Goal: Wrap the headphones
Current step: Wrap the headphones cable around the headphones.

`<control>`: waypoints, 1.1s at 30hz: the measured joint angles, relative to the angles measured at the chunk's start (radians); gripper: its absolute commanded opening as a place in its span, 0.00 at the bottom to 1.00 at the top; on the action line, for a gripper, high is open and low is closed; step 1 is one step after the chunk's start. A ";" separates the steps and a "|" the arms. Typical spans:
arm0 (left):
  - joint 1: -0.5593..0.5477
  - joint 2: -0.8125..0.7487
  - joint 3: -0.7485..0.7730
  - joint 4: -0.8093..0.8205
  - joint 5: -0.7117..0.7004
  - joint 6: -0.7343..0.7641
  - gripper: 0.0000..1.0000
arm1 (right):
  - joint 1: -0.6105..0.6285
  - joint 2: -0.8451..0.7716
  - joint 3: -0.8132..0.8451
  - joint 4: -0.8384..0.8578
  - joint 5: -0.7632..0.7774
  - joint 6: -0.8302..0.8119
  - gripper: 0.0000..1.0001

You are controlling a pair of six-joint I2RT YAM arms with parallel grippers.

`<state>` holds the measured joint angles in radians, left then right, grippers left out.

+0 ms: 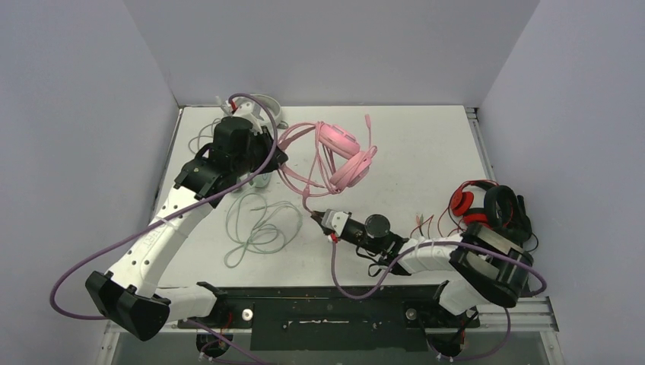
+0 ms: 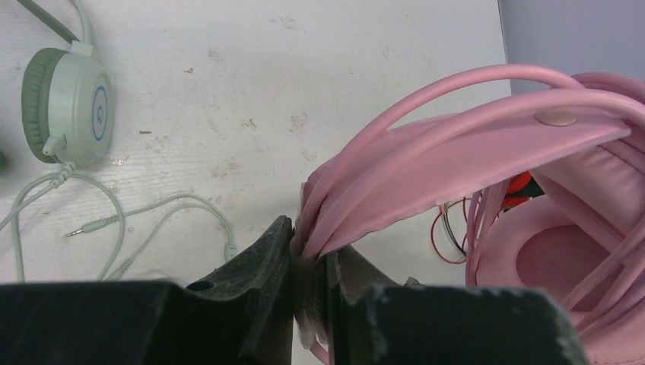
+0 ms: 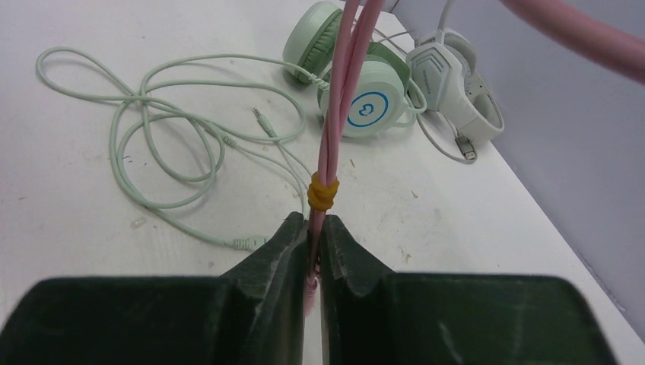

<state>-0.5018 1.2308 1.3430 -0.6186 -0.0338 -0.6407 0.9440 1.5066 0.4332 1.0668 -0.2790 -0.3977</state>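
The white headset point(image 3: 452, 84) and the mint green headset point(image 3: 365, 103) lie back left. The mint cup carries a blue ring logo. The left gripper point(image 2: 308, 245) pinches the headband of the pink headphones point(image 2: 456, 152) mid-table. The right gripper point(image 3: 314, 228) is clamped on their doubled pink cable point(image 3: 335, 114), just beside a yellow tie point(image 3: 322, 194).

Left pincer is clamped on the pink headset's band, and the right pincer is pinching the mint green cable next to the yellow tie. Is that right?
Not quite. The right pincer is shut on the pink cable next to the yellow tie, not the mint one. The right wrist view shows it, with the mint green cable lying loose and untouched. The left pincer does clamp the pink headset by its band.
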 measured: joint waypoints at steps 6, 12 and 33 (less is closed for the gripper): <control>0.003 0.057 0.037 -0.016 0.125 0.054 0.00 | 0.000 -0.230 -0.111 -0.137 0.065 -0.040 0.00; 0.026 0.111 0.046 -0.034 0.272 0.074 0.00 | -0.011 -0.483 -0.269 -0.179 0.140 -0.023 0.00; 0.158 0.113 0.003 0.026 0.568 0.048 0.00 | -0.186 -0.591 -0.351 -0.196 0.122 0.237 0.01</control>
<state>-0.3435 1.3434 1.3460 -0.5926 0.5339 -0.5926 0.7578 0.9161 0.0818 0.8707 -0.1570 -0.1608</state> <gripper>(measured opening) 0.143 0.057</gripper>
